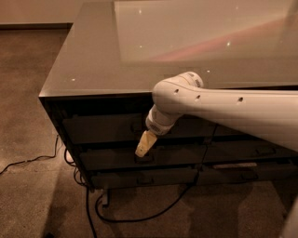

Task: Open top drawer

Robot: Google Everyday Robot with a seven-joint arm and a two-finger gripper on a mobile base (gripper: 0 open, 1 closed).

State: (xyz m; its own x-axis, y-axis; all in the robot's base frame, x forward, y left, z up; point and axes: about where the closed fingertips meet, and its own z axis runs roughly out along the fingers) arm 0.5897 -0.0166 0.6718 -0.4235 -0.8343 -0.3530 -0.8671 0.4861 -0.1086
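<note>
- A black cable is seen looping over the speckled floor in front of the cabinet, and a thinner one trails off to the left.
- A white arm is stretched in from the right, bent down at its wrist in front of the drawers.
- The gripper, a tan wedge, is pointed down and to the left, with its tip placed by the handle of the middle drawer, near the middle of the front. Whether it is open or closed cannot be told, and nothing is seen to be held.
- The top drawer is found just beneath the tabletop edge, above two shallower drawer fronts; its front appears shut.
- The glossy grey tabletop is lit by a pale reflection.
- A light wall is seen behind.
</note>
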